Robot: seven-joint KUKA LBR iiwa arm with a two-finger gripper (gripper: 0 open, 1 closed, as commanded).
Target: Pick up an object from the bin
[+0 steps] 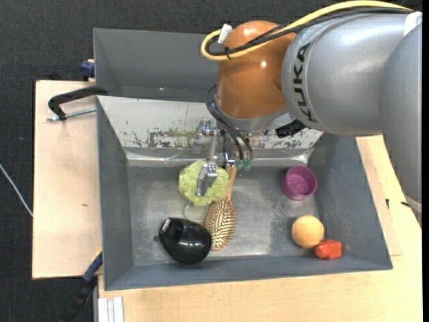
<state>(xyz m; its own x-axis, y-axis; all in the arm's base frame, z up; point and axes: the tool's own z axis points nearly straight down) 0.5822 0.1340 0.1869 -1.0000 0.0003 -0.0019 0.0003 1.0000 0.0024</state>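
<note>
The end effector [218, 173] hangs low in the rear middle of the grey metal bin [112, 200], under the arm's rounded orange cover and a bundle of dark cables. Its tip sits against the top of a crumpled, yellow-green soft lump [200, 185], which lies directly beneath it and slightly to its left in the view. The metal tip overlaps the lump's upper edge. Cables and the cover hide much of the mechanism, so I cannot tell whether the end effector is open or closed, nor whether it has any hold on the lump.

Just below the end effector lies a hairbrush with a wooden handle and a pale, bristled oval head [221, 224]. The handle runs up beside the lump and its upper end is lost behind the end effector. A small white patch shows under the lump's lower edge, too little of it visible to name.

Further below and to the left, touching the brush head, rests a glossy black rounded object [182, 241]; its kind is hard to make out. Well to the right of the end effector stands a small purple plastic cup [299, 182], mouth upward. Below that cup sits an orange ball [308, 231], and just beside the ball a small red-orange block [329, 249] against the bin's front wall.
</note>
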